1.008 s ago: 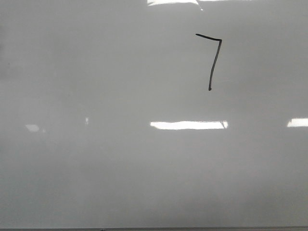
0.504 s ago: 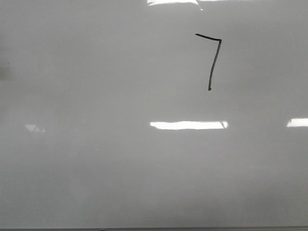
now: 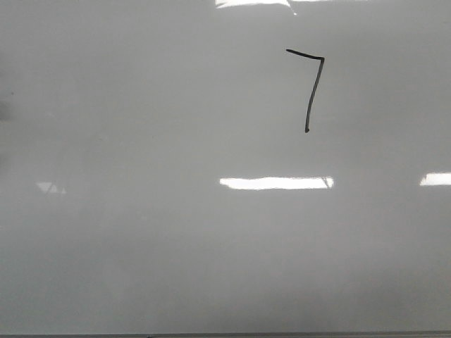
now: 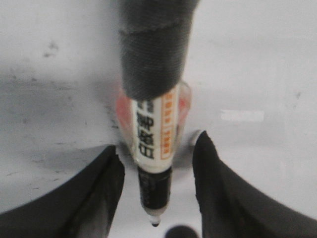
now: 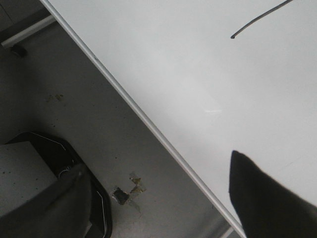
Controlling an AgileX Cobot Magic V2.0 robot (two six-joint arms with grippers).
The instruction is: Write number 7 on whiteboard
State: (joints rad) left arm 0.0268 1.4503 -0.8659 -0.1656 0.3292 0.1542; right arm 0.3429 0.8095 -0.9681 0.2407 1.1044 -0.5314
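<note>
Left gripper: you have it clenched on the marker, whose barrel runs between the two dark fingers; the tip points down past them, off the board as far as the left wrist view shows.
Marker tip: it looks wet and uncapped. If you swing this arm low across the board, a stray line is likely.
Whiteboard: it fills the front view, glossy, with bright light reflections that you should not mistake for marks.
Number 7: it sits in the upper right part of the board, a short slanted top bar joined to a long near-vertical stem, both drawn. You can judge the writing done.
Right gripper: its fingers stand well apart and hold nothing; it hangs over the board's lower edge, with the stem's end in its view.
Risk at right: if you lower or sweep this arm over the stem, a finger could smear fresh ink.
Floor: small debris lies beside the edge; it's irrelevant to you.
</note>
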